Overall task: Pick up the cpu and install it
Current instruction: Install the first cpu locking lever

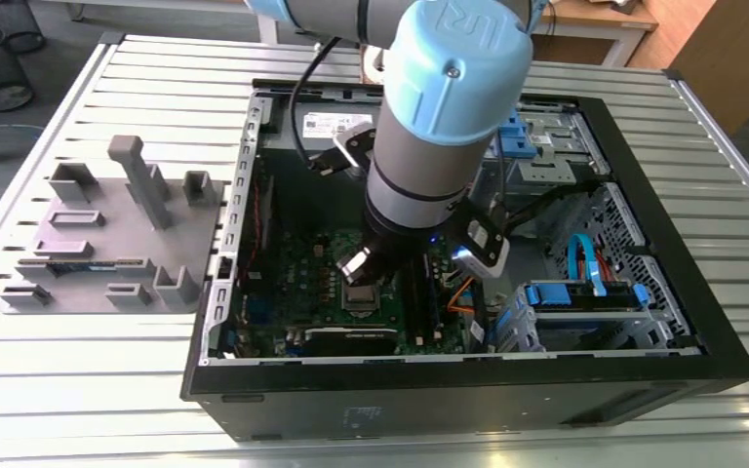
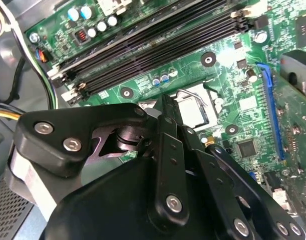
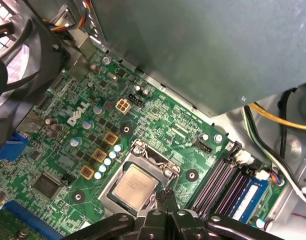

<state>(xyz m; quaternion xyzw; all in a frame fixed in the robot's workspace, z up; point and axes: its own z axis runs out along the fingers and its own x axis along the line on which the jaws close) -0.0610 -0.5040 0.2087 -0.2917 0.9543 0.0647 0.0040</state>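
Observation:
The cpu [image 3: 135, 186] is a small silvery square lying flat in the motherboard socket, inside the open metal socket frame [image 3: 142, 152]. In the second wrist view the cpu [image 2: 194, 111] shows partly behind the fingers. My gripper [image 3: 164, 193] hangs close over the socket's edge beside the cpu, its two thin black fingers pressed together with nothing between them. The second wrist view shows the gripper [image 2: 166, 102] with its tips at the socket's rim. In the exterior view the gripper [image 1: 363, 283] reaches down into the open computer case [image 1: 687, 322], just above the green motherboard [image 1: 309, 263].
Black memory slots [image 3: 218, 185] run beside the socket. A large grey power supply box [image 3: 208, 50] looms over the board, with cables [image 3: 273, 120] next to it. A fan [image 3: 15, 55] sits at one corner. A grey fixture tray [image 1: 101, 234] lies at the exterior view's left.

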